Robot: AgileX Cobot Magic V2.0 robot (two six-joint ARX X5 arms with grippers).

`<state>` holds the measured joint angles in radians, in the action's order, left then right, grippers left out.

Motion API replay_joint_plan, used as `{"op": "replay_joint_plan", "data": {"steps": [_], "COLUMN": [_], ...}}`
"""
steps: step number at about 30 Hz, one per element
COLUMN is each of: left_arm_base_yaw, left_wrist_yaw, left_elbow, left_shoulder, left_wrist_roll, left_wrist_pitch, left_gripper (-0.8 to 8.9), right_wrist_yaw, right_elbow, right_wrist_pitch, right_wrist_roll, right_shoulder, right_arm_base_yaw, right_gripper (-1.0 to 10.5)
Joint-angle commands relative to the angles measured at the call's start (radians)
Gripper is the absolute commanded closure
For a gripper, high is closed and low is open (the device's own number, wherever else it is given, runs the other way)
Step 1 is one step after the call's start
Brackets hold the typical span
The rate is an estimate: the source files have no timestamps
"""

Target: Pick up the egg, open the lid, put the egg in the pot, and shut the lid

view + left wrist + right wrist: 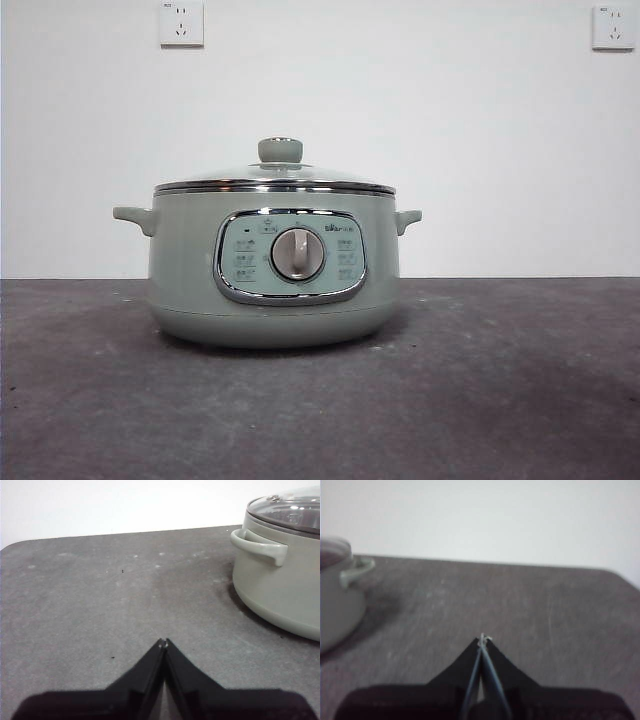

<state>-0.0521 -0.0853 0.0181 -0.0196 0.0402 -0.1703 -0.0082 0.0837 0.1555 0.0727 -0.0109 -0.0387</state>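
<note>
Centrally, lidded pot, panel writing seemingly illegible.

Glossy green pot, clear glass lid, rough matt table.

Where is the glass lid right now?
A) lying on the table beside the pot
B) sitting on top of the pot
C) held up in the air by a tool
B: the lid sits on the pot, its steel rim flat along the top edge, and no tool touches it.
</note>
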Motion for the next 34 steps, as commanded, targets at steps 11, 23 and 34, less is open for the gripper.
{"op": "replay_joint_plan", "data": {"steps": [11, 23, 34], "left_arm_base_yaw": [-0.003, -0.003, -0.003], "left_wrist_yaw": [0.0, 0.0, 0.0], "left_elbow": [-0.01, -0.01, -0.01], "left_shoulder": [-0.002, -0.002, -0.002], "left_wrist_roll": [-0.006, -0.006, -0.006], "left_wrist_pitch": [0.007, 0.007, 0.007], "left_gripper": [8.16, 8.16, 8.16], "right_wrist_yaw": [0.004, 0.005, 0.005], "right_elbow": [-0.069, -0.069, -0.069], "right_wrist_pitch": [0.027, 0.027, 0.027], "right_wrist_roll": [-0.085, -0.089, -0.089], "right_shoulder": [0.003, 0.002, 0.002], "right_arm_base_yaw": [0.0, 0.0, 0.0], "right_gripper": [9.5, 9.5, 9.5]}}
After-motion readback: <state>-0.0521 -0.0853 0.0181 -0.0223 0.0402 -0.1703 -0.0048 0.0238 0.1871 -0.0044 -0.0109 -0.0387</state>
